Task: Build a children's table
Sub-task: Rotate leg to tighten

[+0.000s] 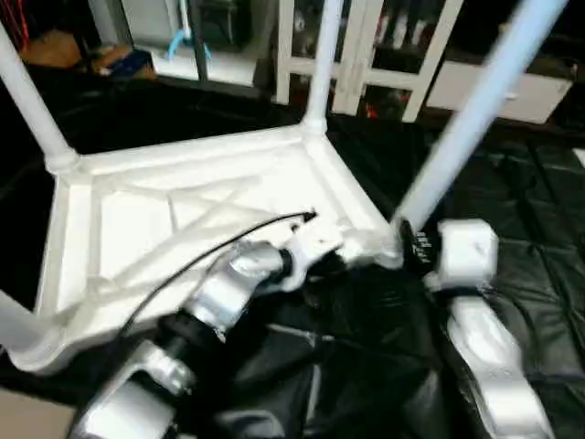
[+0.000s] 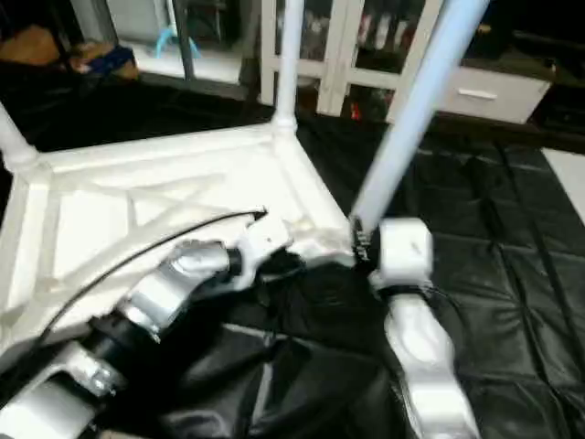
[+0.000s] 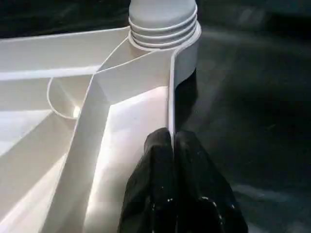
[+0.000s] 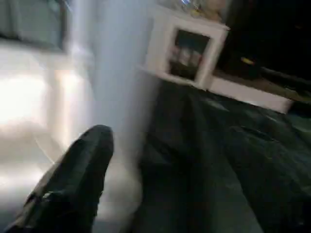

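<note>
The white table top (image 1: 137, 219) lies upside down on a black sheet, its X-ribs facing up. Tube legs stand in its corner sockets: far left leg (image 1: 32, 101), far right leg (image 1: 322, 64), near right leg (image 1: 475, 110). A fourth leg (image 1: 14, 329) shows at the near left corner. My left gripper (image 3: 171, 138) is shut on the thin rim of the top, close to the ribbed socket (image 3: 163, 24) of the near right corner. My right gripper (image 4: 172, 141) is open, one black finger (image 4: 82, 179) on each side of the near right leg's base (image 4: 116, 97).
The black sheet (image 1: 530, 201) covers the floor around the top. A white glass-door cabinet (image 1: 393, 46) and a low white drawer unit (image 1: 512, 91) stand behind. Blue and orange clutter (image 1: 137, 62) lies at the back left. A black cable (image 1: 210, 251) runs along my left forearm.
</note>
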### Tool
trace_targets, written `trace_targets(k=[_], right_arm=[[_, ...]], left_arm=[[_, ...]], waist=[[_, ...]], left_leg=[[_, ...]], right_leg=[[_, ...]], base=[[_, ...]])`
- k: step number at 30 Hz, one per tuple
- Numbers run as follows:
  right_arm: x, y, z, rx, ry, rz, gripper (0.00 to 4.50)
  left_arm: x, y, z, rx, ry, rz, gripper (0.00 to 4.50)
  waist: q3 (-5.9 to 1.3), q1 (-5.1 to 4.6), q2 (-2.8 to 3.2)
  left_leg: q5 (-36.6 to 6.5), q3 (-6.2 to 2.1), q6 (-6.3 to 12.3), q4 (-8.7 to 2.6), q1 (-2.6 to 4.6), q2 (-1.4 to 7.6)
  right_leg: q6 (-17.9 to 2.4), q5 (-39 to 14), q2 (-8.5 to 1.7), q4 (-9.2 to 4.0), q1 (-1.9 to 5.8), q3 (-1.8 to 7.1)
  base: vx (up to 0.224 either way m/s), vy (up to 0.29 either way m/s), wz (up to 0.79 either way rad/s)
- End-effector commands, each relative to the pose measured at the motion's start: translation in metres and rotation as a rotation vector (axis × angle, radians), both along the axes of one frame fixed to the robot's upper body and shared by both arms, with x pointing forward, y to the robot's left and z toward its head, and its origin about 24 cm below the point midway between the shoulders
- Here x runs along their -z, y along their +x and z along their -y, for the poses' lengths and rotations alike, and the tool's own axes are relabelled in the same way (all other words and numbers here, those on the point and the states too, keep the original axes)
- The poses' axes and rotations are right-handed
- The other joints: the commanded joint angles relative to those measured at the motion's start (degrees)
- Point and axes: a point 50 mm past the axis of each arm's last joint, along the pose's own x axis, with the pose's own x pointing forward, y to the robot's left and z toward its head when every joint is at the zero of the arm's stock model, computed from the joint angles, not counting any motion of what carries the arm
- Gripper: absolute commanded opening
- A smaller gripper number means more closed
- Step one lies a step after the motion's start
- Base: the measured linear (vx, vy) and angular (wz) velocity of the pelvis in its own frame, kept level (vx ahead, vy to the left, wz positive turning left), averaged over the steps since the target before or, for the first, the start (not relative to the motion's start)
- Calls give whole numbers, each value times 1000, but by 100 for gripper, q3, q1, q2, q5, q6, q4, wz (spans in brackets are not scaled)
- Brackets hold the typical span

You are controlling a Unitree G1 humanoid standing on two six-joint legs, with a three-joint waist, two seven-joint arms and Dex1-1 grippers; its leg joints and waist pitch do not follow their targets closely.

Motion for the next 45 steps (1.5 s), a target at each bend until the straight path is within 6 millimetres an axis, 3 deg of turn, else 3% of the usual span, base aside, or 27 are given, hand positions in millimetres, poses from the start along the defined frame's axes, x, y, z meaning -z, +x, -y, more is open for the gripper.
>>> trace_targets(k=[1,3,4,5,6,7,9,12,15,18,22,30,33,34,35,37,42,45], right_arm=[[-3,-8,3,-13,-19,12,401],[1,-20,8,1,-29,-10,401],[3,-24,9,0,-32,-24,401],[6,-28,9,-5,-30,-45,401],[8,-29,8,-11,-24,-54,401],[9,-30,6,-26,-2,-64,401],[9,-30,3,-43,16,-71,401],[13,-27,-8,-125,68,-113,401],[14,-26,-18,-210,103,-141,401],[22,-30,-38,-412,183,-263,401],[25,-31,-39,-454,174,-304,401],[28,-28,-36,-455,165,-330,401],[32,-27,-34,-455,167,-344,401],[33,-27,-34,-455,167,-346,407],[34,-27,-34,-455,168,-349,407],[35,-26,-34,-455,167,-352,407],[38,-23,-36,-466,161,-354,407],[37,-21,-39,-484,150,-343,407]], left_arm=[[6,3,-6,15,69,17,0],[3,3,0,99,78,60,0],[2,4,3,132,95,81,0],[1,3,6,190,116,107,0],[1,3,8,218,127,119,0],[0,3,11,244,133,130,0],[0,3,14,282,127,137,0],[-2,0,22,373,123,152,0],[-1,-1,25,409,113,149,0],[-4,-3,34,503,101,205,0],[-9,-5,40,563,70,243,0],[-11,-4,41,582,57,311,0],[-13,0,36,539,37,310,0],[-13,1,35,536,33,307,45],[-15,2,34,524,11,296,56],[-17,3,32,516,-13,283,61],[-25,7,21,493,-93,231,98],[-34,15,11,417,-146,202,130]], waist=[[-348,-23,-20],[-339,-49,-26],[-336,-67,50],[-325,-70,24],[-341,-70,23],[-332,-66,71],[-334,-74,45],[-335,-16,88],[-345,49,86],[-365,97,89],[-385,193,64],[-357,185,9],[-365,186,-8],[-362,183,-5],[-361,178,-34],[-362,183,-17],[-366,167,-79],[-366,169,-59]], left_leg=[[-1720,-157,87,-497,29,222],[-1949,-155,97,-491,58,223],[-1989,-181,94,-507,56,232],[-2032,-171,121,-509,53,225],[-2088,-177,100,-506,78,237],[-2075,-183,113,-515,64,241],[-2097,-173,131,-514,72,249],[-2086,-153,166,-509,115,260],[-1908,-144,191,-502,114,274],[-1585,-147,332,-482,97,282],[-1169,-128,424,-452,101,300],[-1522,-132,294,-473,97,294],[-1495,-135,279,-473,100,301],[-1459,-137,285,-473,85,297],[-1452,-133,293,-471,80,294],[-1428,-134,302,-473,85,298],[-1459,-131,307,-476,72,291],[-1488,-128,283,-476,94,297]], right_leg=[[-797,-1910,-245,-413,237,141],[-709,-2212,-251,-474,182,148],[-738,-2211,-263,-467,179,152],[-711,-2249,-246,-520,157,148],[-752,-2189,-254,-488,156,150],[-827,-2063,-257,-475,159,150],[-888,-1974,-253,-484,154,146],[-1089,-1657,-251,-470,145,154],[-1170,-1382,-266,-428,167,159],[-1312,-961,-281,-370,236,155],[-1439,-496,-314,-302,266,158],[-1221,-1325,-331,-376,237,158],[-1192,-1360,-343,-373,236,159],[-1201,-1335,-340,-366,240,157],[-1195,-1347,-339,-369,240,154],[-1229,-1388,-351,-371,233,151],[-1251,-1414,-344,-360,237,140],[-1270,-1433,-350,-349,225,144]], base=[[0,0,0],[0,0,0],[0,0,0],[0,0,0],[0,0,0],[0,0,0],[0,0,0],[0,0,0],[0,0,0],[0,0,0],[0,0,0],[0,0,0],[0,0,0],[0,0,0],[0,0,0],[0,0,0],[0,0,0],[0,0,0]])
